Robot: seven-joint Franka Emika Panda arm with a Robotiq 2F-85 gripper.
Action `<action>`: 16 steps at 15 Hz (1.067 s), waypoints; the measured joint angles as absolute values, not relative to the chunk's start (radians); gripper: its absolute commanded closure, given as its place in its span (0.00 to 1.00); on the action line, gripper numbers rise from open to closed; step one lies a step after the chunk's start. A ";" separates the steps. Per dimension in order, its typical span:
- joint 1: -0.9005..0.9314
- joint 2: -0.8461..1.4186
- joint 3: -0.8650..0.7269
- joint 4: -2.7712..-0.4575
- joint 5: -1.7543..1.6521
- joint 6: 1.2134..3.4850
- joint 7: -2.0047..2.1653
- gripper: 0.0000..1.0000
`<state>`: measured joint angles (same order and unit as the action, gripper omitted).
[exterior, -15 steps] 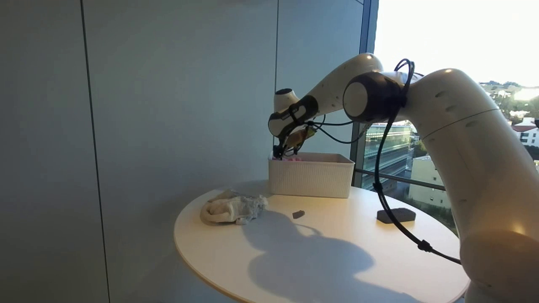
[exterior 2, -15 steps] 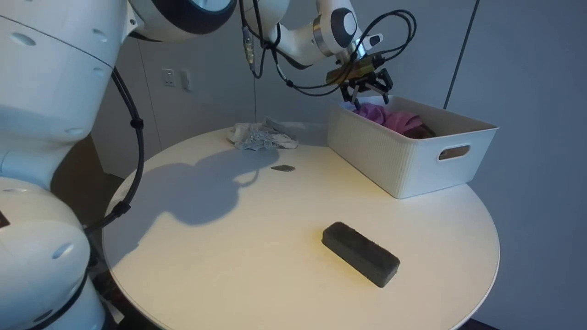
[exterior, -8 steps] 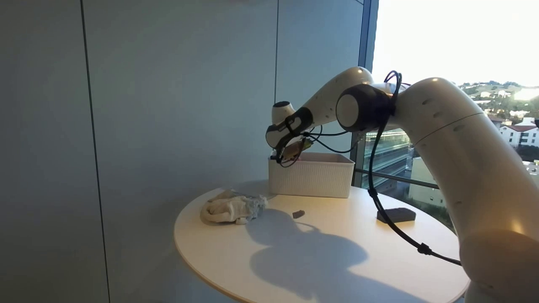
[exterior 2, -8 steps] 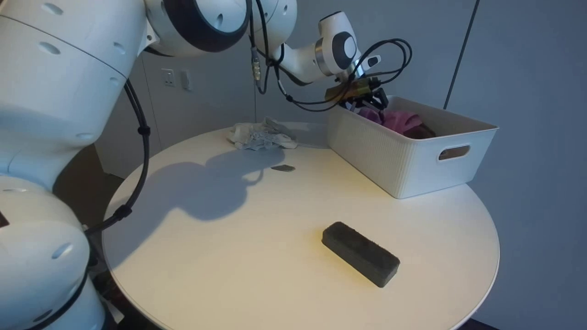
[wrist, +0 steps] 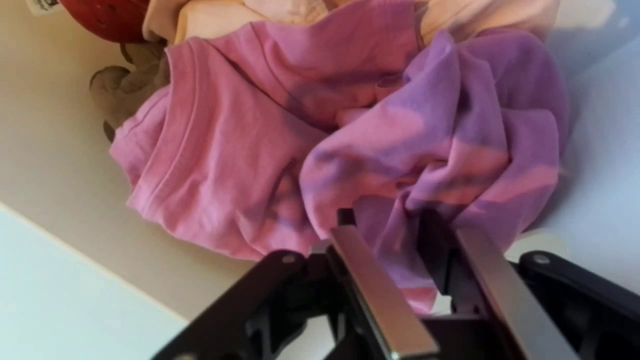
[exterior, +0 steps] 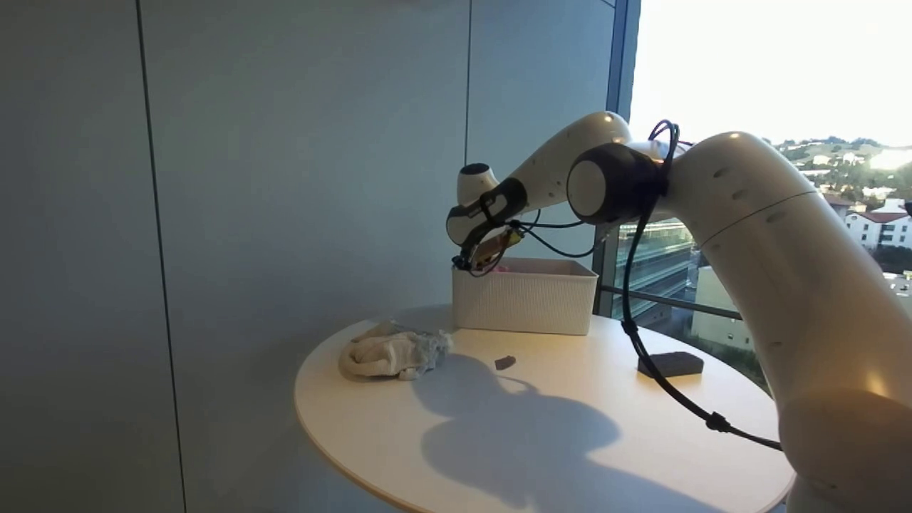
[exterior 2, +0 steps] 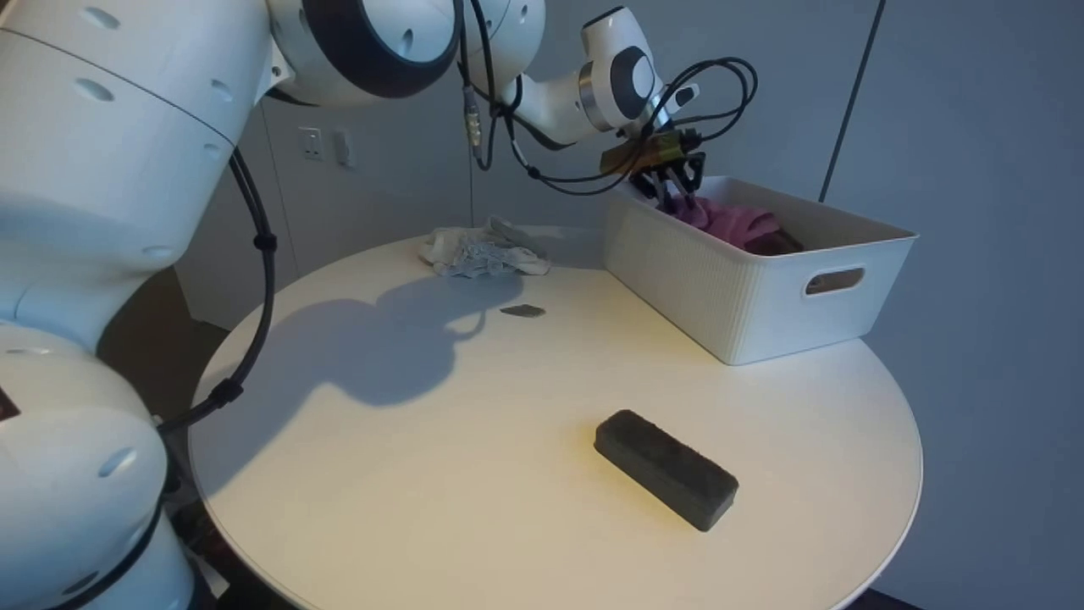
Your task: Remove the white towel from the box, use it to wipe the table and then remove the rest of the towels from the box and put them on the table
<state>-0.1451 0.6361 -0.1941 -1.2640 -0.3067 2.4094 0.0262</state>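
The white towel (exterior: 392, 356) lies crumpled on the round table (exterior 2: 474, 474), beside the white ribbed box (exterior 2: 677, 288). Inside the box are a purple towel (wrist: 525, 135) and a pink towel (wrist: 215, 160), with peach cloth (wrist: 220, 20) behind them in the wrist view. My gripper (wrist: 387, 220) reaches into the end of the box nearest the white towel. Its fingers stand partly closed with purple fabric bunched between them. Whether they squeeze it firmly cannot be made out. In an exterior view the fingertips (exterior 2: 665, 206) are down at the purple cloth, near the rim.
A dark block (exterior 2: 666, 468) lies on the table in front of the box. A small grey flat piece (exterior: 505, 363) sits between the box and the white towel. A red round item (wrist: 110, 17) and a brownish-grey thing (wrist: 122, 90) are in the box. A wall stands behind.
My gripper has come down into the box, then risen slightly, and its fingers have drawn closer together around purple cloth. The box has shifted very slightly. The white towel stays put.
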 measured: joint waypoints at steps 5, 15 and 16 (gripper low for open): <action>-0.120 0.654 -0.218 -1.283 -0.315 2.457 0.098 0.92; 0.187 0.517 -0.514 -1.372 -0.772 2.628 0.520 0.67; 0.223 0.485 -0.550 -1.374 -0.826 2.619 0.564 0.66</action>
